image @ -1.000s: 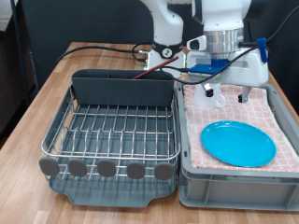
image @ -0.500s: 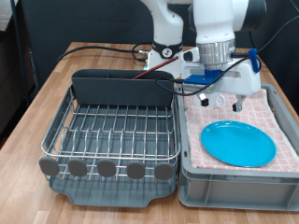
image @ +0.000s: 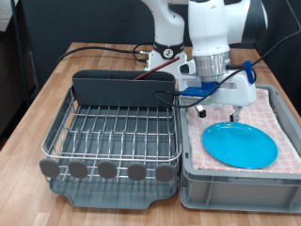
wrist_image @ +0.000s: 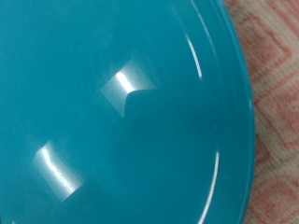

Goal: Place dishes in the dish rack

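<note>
A round, flat, glossy light-blue plate [image: 241,145] lies in a grey bin lined with pink checked cloth [image: 284,122], beside the silver wire-grid dish rack [image: 118,132] on the wooden tabletop [image: 42,105]. It looks stiff, slick and breakable, best pinched at its rim. The tool [image: 218,109] hovers over its far edge, holding nothing; its fingers are spread wide.
</note>
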Controlling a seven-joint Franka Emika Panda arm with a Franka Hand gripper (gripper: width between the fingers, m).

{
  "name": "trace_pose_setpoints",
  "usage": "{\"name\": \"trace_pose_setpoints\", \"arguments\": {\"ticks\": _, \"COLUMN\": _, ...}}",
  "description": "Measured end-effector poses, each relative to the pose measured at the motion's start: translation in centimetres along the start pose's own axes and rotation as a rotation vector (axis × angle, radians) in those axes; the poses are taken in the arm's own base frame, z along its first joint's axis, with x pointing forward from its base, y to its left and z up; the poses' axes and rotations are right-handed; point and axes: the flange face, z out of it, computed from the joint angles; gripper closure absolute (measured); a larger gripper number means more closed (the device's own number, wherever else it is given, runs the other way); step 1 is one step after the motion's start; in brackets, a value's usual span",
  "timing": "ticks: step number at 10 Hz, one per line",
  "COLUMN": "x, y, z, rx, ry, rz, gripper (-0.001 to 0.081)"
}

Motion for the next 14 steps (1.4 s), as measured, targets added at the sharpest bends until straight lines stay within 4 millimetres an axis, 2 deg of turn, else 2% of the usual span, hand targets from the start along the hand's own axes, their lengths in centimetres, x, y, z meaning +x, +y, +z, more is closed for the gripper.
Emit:
{"name": "trace_pose_setpoints", "arguments": {"ticks": 5, "x": 0.2, "y": -0.3, "z": 1.8, "rx": 0.022, "ry": -0.028, "rz": -0.033, "gripper": 0.0004}}
{"name": "trace_pose_setpoints", "arguments": {"ticks": 14, "x": -0.6, "y": -1.8, "z": 2.9, "rx": 0.028, "ry": -0.036, "rz": -0.038, "gripper": 0.0004}}
